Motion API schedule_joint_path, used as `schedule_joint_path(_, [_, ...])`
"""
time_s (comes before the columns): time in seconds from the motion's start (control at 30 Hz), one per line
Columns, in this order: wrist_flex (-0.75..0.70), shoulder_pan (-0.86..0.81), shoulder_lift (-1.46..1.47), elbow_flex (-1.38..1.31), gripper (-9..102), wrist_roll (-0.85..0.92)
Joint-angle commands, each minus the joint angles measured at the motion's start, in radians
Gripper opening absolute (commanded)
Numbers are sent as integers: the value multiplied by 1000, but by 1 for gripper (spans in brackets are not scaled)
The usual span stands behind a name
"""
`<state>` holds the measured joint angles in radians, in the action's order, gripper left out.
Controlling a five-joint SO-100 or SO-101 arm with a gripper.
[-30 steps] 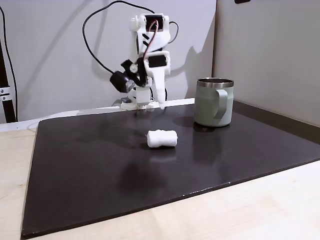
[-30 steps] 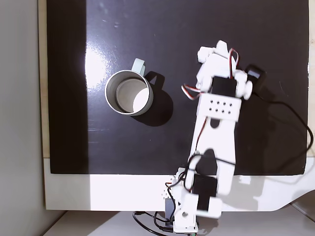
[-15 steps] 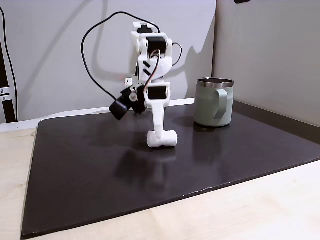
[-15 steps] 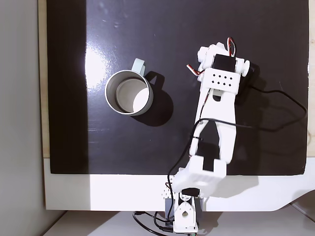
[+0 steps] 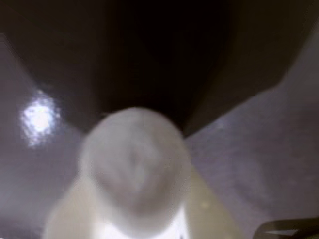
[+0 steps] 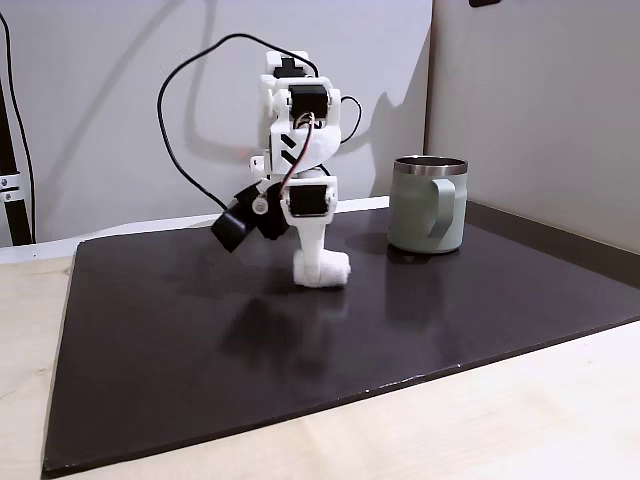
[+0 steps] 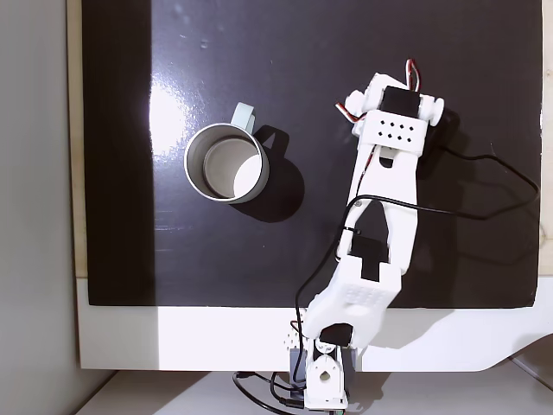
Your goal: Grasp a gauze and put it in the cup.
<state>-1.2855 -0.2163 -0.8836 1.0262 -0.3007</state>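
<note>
One arm reaches forward, wrist pitched down; fingers at gauze, grip unclear.

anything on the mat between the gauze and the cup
Nothing: in a fixed view, bare dark mat separates the gauze from the cup.

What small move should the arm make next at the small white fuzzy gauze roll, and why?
Probably close the gripper on the small white fuzzy gauze roll and check the hold before lifting. In a fixed view the gripper is down at the roll on the black mat; the blurred wrist view shows the roll right at the camera. The pale green metal mug stands apart.
</note>
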Motion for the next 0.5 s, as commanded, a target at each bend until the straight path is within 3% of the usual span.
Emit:
schedule_joint_path(0.0, [-25, -12, -12, -55, 0, -8])
schedule_joint_path(0.27, [-69, -6, -115, -60, 0, -5])
schedule_joint_path(0.47, [-272, 49, -206, -239, 0, -21])
